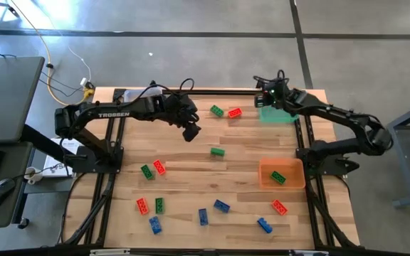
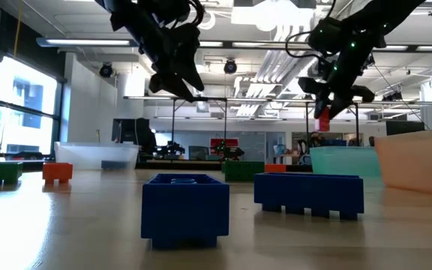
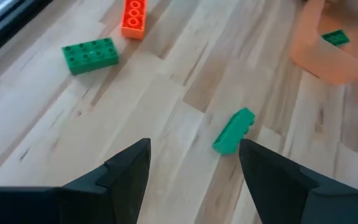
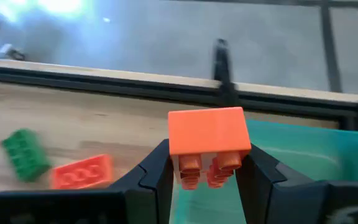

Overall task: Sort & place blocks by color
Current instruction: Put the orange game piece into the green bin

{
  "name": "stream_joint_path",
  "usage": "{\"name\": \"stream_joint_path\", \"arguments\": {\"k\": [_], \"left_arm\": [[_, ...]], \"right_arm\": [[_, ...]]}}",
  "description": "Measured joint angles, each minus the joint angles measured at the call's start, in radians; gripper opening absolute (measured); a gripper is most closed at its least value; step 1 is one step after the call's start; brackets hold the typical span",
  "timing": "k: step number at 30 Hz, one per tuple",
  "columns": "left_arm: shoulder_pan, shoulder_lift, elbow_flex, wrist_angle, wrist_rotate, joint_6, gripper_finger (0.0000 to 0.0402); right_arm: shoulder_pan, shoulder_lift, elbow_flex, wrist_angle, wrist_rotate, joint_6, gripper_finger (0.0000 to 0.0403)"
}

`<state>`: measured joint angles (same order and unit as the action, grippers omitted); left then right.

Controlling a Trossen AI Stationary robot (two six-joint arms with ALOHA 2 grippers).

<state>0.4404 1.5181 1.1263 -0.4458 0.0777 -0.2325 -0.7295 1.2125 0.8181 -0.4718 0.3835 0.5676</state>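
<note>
My right gripper [image 4: 207, 163] is shut on a red block [image 4: 208, 132] and hangs above the teal bin [image 4: 294, 163] at the table's far right. In the high view this gripper [image 1: 266, 95] is over the bin's far left corner. My left gripper [image 1: 191, 133] is open above the table's middle. A green block [image 3: 234, 130] lies on the wood beyond its fingers, untouched. Another green block [image 1: 217, 111] and a red block [image 1: 234, 112] lie side by side near the far edge. My right gripper pinches the red block by two opposite sides [image 4: 174, 155] between its two fingers. The studs face back toward the wrist. The fingers slant downward toward the far left. The block is lifted clear, above the teal bin's edge.
The orange bin [image 1: 282, 174] at the right holds a green block [image 1: 277, 178]. A clear bin [image 2: 96, 155] stands at the far left. A green-and-red pair [image 1: 153, 169] lies left of centre. Several red, green and blue blocks, among them [image 1: 221, 206], are scattered along the near edge.
</note>
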Motion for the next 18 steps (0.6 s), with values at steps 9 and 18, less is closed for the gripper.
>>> {"name": "stream_joint_path", "arguments": {"k": [9, 18], "left_arm": [[0.000, 0.000, 0.000, 0.000, -0.020, -0.028, 0.0232], [0.000, 0.000, 0.000, 0.000, -0.041, -0.053, 0.0232]], "right_arm": [[-0.117, 0.060, 0.000, -0.158, -0.088, -0.032, 0.0111], [-0.131, 0.196, 0.000, -0.168, -0.106, -0.054, 0.0111]]}}
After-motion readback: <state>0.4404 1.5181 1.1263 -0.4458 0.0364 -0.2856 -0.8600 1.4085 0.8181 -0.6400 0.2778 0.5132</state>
